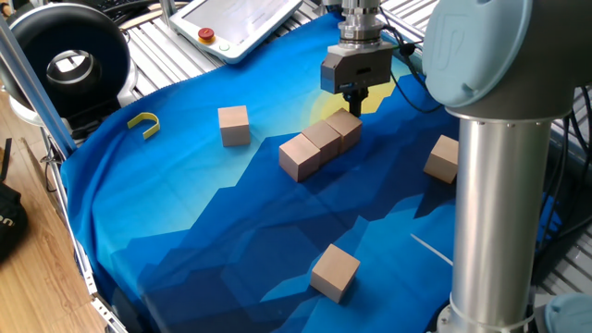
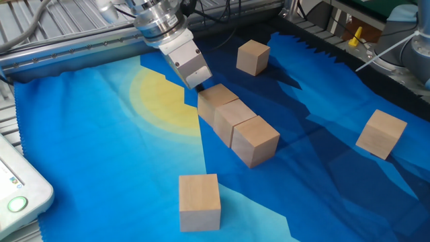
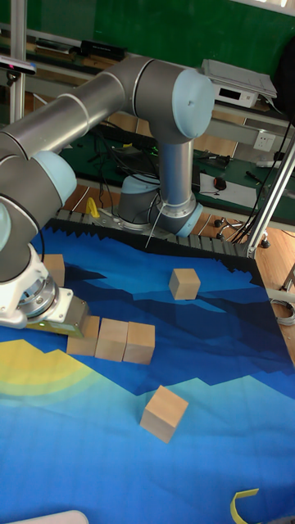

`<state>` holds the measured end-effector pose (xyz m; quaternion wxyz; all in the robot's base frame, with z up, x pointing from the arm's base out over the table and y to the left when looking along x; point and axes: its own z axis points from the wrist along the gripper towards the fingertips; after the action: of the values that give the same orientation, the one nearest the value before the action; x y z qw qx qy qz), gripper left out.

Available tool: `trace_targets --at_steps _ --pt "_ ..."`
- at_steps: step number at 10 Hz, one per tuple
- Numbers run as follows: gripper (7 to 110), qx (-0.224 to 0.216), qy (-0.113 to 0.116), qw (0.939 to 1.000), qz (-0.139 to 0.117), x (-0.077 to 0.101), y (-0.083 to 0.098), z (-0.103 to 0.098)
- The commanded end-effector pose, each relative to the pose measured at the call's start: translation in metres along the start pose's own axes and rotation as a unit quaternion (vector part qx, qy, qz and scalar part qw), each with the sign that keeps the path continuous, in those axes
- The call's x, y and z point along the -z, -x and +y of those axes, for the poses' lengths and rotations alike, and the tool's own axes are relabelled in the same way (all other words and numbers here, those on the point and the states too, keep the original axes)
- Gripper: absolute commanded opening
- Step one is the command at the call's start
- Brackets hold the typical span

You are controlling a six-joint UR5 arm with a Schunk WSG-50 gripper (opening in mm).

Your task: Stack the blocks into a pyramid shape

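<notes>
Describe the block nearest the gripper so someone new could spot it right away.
Find the blue cloth with its yellow sun patch. At the patch's edge three blocks sit side by side in a row. Yours is the end block just below the gripper; the other blocks stand alone.

Table draped in a blue cloth point(image 2: 101, 168) with a yellow sun patch, three wooden blocks point(image 2: 235, 121) touching in a row mid-cloth, three more scattered apart, plus a yellow hook point(image 1: 144, 122) near one edge
</notes>
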<state>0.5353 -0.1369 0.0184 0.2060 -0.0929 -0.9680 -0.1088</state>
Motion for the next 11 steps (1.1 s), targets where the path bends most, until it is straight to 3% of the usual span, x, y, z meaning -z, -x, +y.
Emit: trace_targets --at_steps 1,3,6,11 --pt "7 -0.018 0.012 0.9998 0.006 -0.002 -0.005 0.001" --pt "7 -0.023 -0.002 0.9994 0.026 -0.002 -0.015 -0.006" --pt "7 -0.027 0.013 0.9985 0.046 -0.003 -0.024 0.002" --pt "7 -0.024 0.035 0.9975 0.056 -0.002 -0.03 0.014"
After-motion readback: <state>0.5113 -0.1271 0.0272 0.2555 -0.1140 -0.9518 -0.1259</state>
